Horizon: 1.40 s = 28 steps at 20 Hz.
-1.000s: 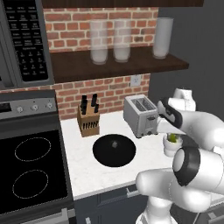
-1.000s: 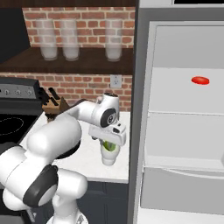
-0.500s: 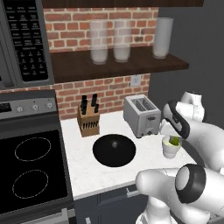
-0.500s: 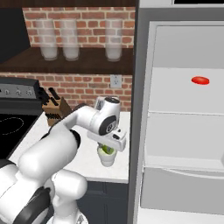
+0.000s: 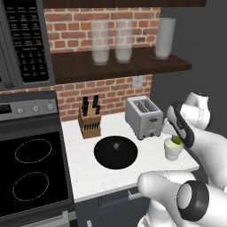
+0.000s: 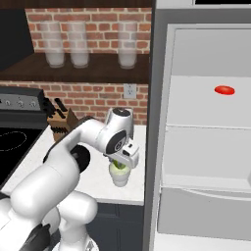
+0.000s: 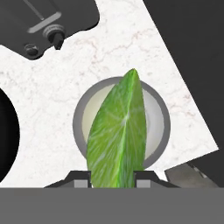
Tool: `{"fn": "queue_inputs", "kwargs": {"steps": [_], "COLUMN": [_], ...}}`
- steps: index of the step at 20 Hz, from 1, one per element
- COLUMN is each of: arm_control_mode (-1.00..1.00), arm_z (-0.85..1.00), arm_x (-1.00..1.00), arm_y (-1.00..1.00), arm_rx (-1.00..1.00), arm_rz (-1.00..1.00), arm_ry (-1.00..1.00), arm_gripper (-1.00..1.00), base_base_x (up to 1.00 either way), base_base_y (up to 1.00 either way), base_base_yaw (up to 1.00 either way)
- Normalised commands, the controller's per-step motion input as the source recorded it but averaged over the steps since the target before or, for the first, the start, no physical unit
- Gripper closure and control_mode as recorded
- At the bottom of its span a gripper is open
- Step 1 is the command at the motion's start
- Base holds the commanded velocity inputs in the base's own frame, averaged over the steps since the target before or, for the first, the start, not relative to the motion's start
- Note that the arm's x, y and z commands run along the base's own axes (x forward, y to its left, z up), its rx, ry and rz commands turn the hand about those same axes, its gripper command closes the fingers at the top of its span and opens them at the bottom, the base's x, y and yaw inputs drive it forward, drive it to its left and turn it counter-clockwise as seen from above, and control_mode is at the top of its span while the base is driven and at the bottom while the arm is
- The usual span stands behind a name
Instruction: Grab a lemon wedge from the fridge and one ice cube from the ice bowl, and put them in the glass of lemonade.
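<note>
The arm is coming lower since a second ago, bringing the claw (image 7: 112,183) over the glass (image 7: 121,123). It is pinching the wedge (image 7: 117,135), which is hanging directly above the glass opening, its long axis running across the rim.

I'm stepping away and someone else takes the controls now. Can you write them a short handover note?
Gripper: shut on the lemon wedge, held right above the glass of lemonade on the counter beside the toaster.
Ice bowl: on the counter in front of the knife block; a small pale piece sits in its middle.
Fridge: open, with a flat red disc on a shelf.
Done: wedge fetched from the fridge.
Left: drop the wedge into the glass, then add one ice cube.
</note>
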Motion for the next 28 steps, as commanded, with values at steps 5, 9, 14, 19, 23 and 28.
{"fn": "queue_inputs", "kwargs": {"steps": [5,9,14,19,23,28], "arm_control_mode": [-1.0,-1.0,-1.0,-1.0,-1.0,-1.0], "arm_z": [0.09,-0.01,-0.04,0.0,-0.01,0.12], "arm_x": [-0.02,-0.03,0.0,0.0,0.0,0.0], "arm_y": [0.0,0.0,0.0,0.0,0.0,0.0], "arm_rx": [0.0,0.0,0.0,0.0,0.0,0.0], "arm_rz": [-0.06,-0.02,-0.01,0.0,0.0,-0.01], "arm_ry": [0.0,0.0,0.0,0.0,0.0,0.0], "arm_gripper": [1.0,1.0,-1.0,-1.0,-1.0,-1.0], "base_base_x": [0.0,0.0,0.0,0.0,0.0,0.0], "base_base_y": [0.0,0.0,0.0,0.0,0.0,0.0], "base_base_yaw": [0.0,0.0,0.0,0.0,0.0,0.0]}}
